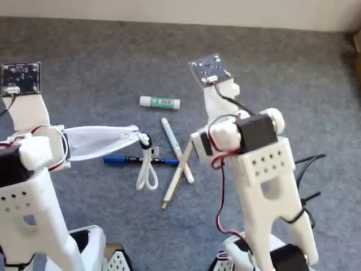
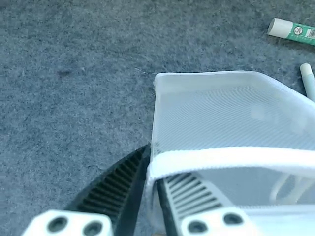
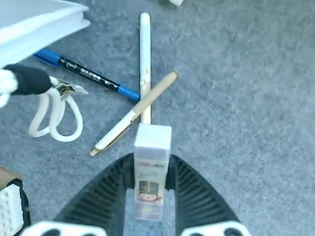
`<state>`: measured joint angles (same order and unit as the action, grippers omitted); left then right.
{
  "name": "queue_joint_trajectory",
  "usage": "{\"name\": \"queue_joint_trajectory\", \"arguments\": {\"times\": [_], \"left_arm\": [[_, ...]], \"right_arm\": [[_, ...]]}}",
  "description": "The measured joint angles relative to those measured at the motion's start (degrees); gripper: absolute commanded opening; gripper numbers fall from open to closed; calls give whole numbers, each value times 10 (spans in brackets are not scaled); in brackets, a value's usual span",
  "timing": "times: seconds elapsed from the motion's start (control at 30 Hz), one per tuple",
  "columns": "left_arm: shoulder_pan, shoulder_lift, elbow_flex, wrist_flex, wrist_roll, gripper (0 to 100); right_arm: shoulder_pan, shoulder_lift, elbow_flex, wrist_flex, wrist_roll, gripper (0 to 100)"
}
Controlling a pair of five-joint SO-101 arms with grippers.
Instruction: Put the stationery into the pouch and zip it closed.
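Note:
My left gripper [image 2: 150,194] is shut on the edge of the white mesh pouch [image 2: 231,118], holding it well above the carpet; the pouch [image 1: 96,141] stretches to the right from that arm. My right gripper [image 3: 149,177] is shut on a small white eraser block [image 3: 150,169] above the loose pens. Beneath it a pale blue pen [image 3: 144,59] and a beige pen [image 3: 133,113] lie crossed, and a dark blue pen [image 3: 83,73] runs toward the pouch [image 3: 34,24]. A green glue stick [image 1: 160,102] lies farther back.
A white cord loop [image 1: 146,172] hangs from the pouch's zip end and is clear of the dark blue pen [image 1: 141,161]. Grey carpet [image 1: 293,84] covers the whole work area. Black cables [image 1: 307,164] trail at the right arm's base.

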<state>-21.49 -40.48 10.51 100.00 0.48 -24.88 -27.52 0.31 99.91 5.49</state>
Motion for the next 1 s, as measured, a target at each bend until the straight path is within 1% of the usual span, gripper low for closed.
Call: {"name": "queue_joint_trajectory", "arguments": {"times": [0.17,0.5,0.7,0.8,1.0], "left_arm": [[0,5,-4,0,0,8],[0,15,-19,0,4,8],[0,15,-20,0,23,8],[0,15,-20,0,35,8],[0,15,-20,0,39,8]], "right_arm": [[-23,-42,0,-16,0,5],[-81,-120,0,-129,0,5],[-108,-153,0,-213,-43,5],[-127,-165,0,-259,-48,5],[-180,-171,0,-316,-49,5]]}}
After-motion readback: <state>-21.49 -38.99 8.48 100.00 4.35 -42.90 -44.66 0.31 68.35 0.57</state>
